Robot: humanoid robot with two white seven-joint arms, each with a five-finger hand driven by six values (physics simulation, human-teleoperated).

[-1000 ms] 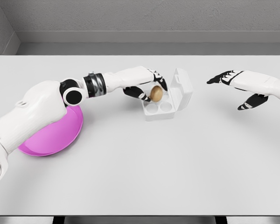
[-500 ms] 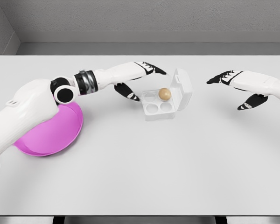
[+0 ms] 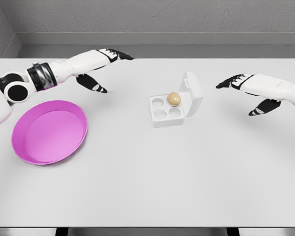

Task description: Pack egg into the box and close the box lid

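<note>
The egg (image 3: 173, 99) is sitting in the far right cup of the white egg box (image 3: 168, 111) (lid standing open). I am holding my left hand (image 3: 99, 68) released above the counter (image 3: 147, 172) beyond the pink plate (image 3: 49, 132); my right hand (image 3: 248, 88) is hovering, fingers spread, right of the box.

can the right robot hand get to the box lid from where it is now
Probably yes. The right robot hand is open, and only bare table lies between it and the upright lid, which faces that side. The left robot hand is well away.
</note>
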